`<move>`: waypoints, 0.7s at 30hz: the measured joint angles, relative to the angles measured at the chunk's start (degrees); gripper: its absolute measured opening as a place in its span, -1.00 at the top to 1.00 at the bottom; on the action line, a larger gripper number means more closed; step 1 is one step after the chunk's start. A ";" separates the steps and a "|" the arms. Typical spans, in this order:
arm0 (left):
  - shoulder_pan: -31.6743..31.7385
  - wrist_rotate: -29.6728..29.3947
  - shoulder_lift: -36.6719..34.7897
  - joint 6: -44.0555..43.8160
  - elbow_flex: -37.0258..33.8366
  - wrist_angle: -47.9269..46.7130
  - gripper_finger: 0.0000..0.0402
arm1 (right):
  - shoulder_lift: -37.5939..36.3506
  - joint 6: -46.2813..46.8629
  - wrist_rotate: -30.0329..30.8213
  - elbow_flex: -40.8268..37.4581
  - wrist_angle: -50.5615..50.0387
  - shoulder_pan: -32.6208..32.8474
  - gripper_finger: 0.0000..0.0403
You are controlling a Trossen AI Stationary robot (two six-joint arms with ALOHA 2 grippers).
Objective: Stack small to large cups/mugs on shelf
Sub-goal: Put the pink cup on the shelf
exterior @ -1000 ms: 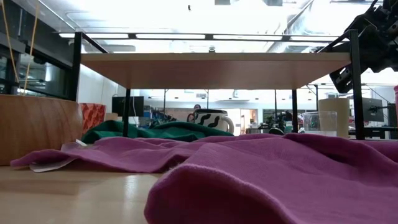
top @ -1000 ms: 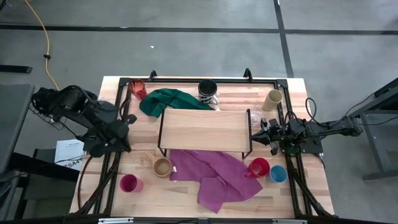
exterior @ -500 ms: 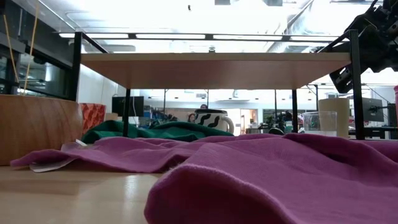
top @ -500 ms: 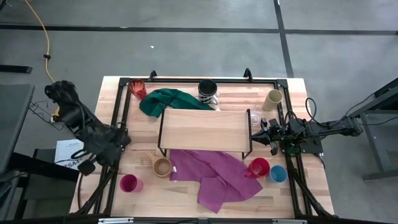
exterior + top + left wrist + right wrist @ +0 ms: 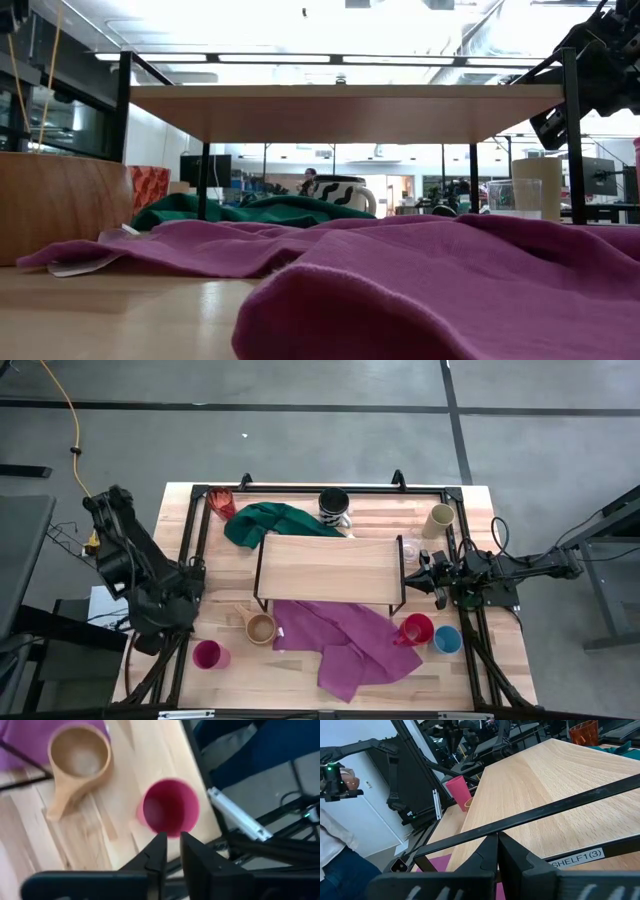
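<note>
With the magenta cup standing near the worktop's front-left corner, the left end effector hovers above it, fingers seemingly only slightly parted, and should widen, straddle one wall at the rim, then pinch; the right end effector waits clenched beside the shelf.

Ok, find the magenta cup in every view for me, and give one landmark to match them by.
High view: magenta cup stands at the table's near left corner, just below the left gripper.
Low view: not in it.
Left wrist view: at centre, just beyond the fingers.
Right wrist view: far off, past the shelf's end.
Shared landmark: the tan wooden cup beside it, also in the left wrist view.
</note>
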 joint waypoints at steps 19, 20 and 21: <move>-0.77 -4.06 9.40 -0.17 0.00 0.31 0.50 | 0.00 0.00 -0.02 0.00 0.02 0.00 1.00; -0.77 -4.08 9.64 -0.32 0.00 -0.06 0.50 | 0.00 0.00 -0.01 -0.02 0.01 0.01 1.00; -0.77 -4.09 9.91 -0.45 0.00 -0.27 0.50 | 0.00 0.00 -0.01 0.00 0.00 0.00 1.00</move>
